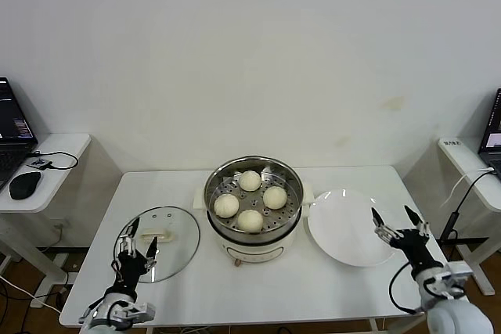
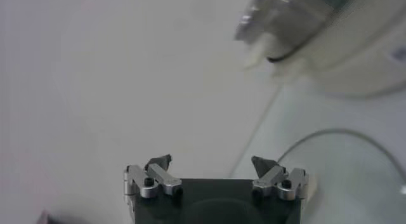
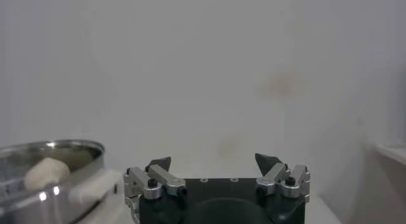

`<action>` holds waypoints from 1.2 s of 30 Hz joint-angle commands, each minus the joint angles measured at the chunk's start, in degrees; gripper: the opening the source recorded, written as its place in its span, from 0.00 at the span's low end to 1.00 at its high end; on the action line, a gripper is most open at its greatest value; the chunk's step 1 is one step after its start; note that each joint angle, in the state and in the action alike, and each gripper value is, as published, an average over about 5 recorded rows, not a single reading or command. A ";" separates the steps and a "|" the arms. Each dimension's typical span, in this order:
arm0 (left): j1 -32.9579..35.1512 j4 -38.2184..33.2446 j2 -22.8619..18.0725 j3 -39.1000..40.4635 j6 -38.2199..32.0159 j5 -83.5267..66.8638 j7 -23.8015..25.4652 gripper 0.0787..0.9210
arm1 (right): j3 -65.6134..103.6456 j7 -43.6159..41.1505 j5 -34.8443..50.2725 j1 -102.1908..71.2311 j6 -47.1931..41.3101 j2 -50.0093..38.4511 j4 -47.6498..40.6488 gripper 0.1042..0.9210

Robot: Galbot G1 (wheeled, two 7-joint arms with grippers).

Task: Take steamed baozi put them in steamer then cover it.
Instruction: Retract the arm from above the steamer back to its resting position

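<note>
Head view shows all four steamed baozi [image 1: 250,200] already sitting on the perforated tray inside the steamer [image 1: 254,201], so what I handle next is the glass lid [image 1: 159,253] lying flat on the table to its left — stiff, slick and breakable, I judge, best taken by its white handle [image 1: 159,234]. My left gripper [image 1: 138,234] hovers over the lid's near edge with fingers spread and empty; my right gripper [image 1: 398,221] — equally wide and empty — hangs by the bare white plate [image 1: 344,228].

lab: bare walls, side desks [image 1: 47,150] with laptops [image 1: 12,131].
</note>
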 commanded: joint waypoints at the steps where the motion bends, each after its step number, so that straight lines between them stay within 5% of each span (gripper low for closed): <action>1: -2.87 7.68 3.38 3.80 5.07 24.72 -1.47 0.88 | 3.81 0.51 -0.27 -6.37 1.93 3.05 1.31 0.88; 36: -17.18 20.45 1.42 6.27 8.70 19.76 3.10 0.88 | 5.93 0.00 -0.93 -7.44 3.64 5.10 -1.63 0.88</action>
